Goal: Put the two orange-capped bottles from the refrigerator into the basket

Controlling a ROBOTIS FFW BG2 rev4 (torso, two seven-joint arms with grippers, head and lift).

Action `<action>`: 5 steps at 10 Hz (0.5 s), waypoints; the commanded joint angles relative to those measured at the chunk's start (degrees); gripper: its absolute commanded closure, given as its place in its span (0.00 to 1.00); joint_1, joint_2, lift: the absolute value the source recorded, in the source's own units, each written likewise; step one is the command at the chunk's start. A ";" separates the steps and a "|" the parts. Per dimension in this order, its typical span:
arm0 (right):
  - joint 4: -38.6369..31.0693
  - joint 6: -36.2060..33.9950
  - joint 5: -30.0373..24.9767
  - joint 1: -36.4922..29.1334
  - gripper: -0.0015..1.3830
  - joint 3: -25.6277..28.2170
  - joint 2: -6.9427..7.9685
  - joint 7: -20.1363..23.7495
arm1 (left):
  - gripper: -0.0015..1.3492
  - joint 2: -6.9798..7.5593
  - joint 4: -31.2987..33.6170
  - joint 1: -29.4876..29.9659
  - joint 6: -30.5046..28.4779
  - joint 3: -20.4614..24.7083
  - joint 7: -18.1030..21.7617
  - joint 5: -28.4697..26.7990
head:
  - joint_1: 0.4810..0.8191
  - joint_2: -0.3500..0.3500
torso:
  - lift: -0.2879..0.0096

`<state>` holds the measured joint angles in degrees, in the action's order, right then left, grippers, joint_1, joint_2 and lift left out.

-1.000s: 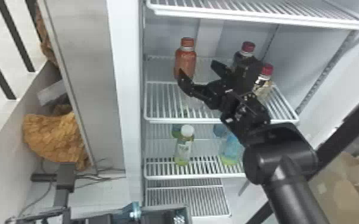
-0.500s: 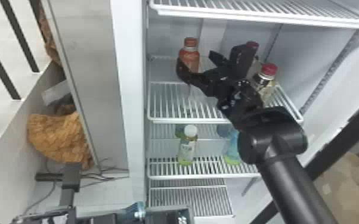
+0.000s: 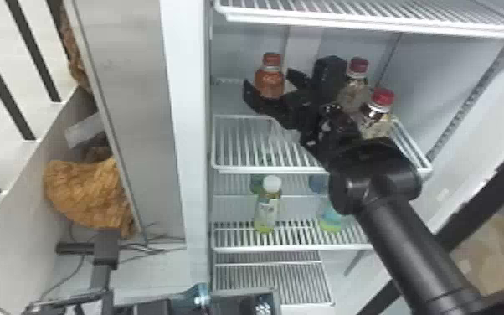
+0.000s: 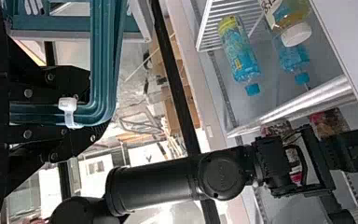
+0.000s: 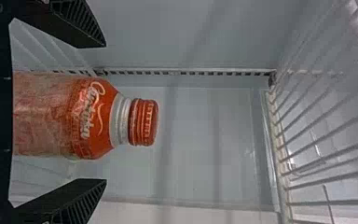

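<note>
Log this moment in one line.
right gripper: open, fingers either side of orange-capped bottle | bottle: upright in refrigerator, ungripped | left gripper: closed on basket handle

Wire shelf [image 3: 259, 169]: orange bottle [image 3: 269, 81], 11 o'clock; 2 red-capped bottles [image 3: 383, 98], 2 o'clock. Shelf below [image 3: 259, 249]: white-capped bottle [image 3: 267, 210], 9 o'clock; blue bottle [image 3: 330, 218], 3 o'clock.

In the head view, the right hand [image 3: 267, 79] hides the lower part of the orange-capped bottle [image 3: 270, 78]; the hand and arm cover parts of two red-capped bottles [image 3: 382, 97] [image 3: 358, 65]. In the right wrist view, the black palm hides the orange-capped bottle's base. In the left wrist view, the top edge cuts off a white-capped bottle [image 4: 292, 23] and the teal basket [image 4: 70, 22].
</note>
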<state>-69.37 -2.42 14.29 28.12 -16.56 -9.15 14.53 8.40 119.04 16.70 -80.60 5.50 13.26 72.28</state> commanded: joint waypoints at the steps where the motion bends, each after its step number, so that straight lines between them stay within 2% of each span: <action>1: 0.26 -0.53 -0.23 0.43 0.09 -0.58 0.09 -0.03 | 0.89 0.13 0.00 0.03 0.02 -0.01 0.01 0.05 | 0.63 0.33 | 0.83; 2: 0.54 -1.09 -0.46 0.72 0.26 -0.58 0.01 -0.03 | 0.89 0.13 0.00 0.17 0.02 -0.01 0.01 0.05 | 0.63 0.34 | 0.83; 3: 0.54 -1.09 -0.57 0.86 0.56 -0.58 0.01 -0.12 | 0.89 0.13 0.00 0.17 0.02 -0.01 0.01 0.16 | 0.63 0.34 | 0.83; 4: 0.12 -1.09 -0.69 0.72 0.64 -0.58 0.01 -0.21 | 0.89 0.13 0.00 0.17 0.02 -0.01 0.10 0.16 | 0.63 0.34 | 0.83; 5: 0.12 -1.09 -0.80 0.57 0.64 -0.47 0.01 -0.38 | 0.89 0.13 0.00 0.31 0.02 0.10 0.19 0.27 | 0.63 0.34 | 0.83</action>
<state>-69.16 -3.52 13.52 28.86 -17.07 -9.14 14.10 8.53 119.04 16.97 -80.57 5.53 13.43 72.52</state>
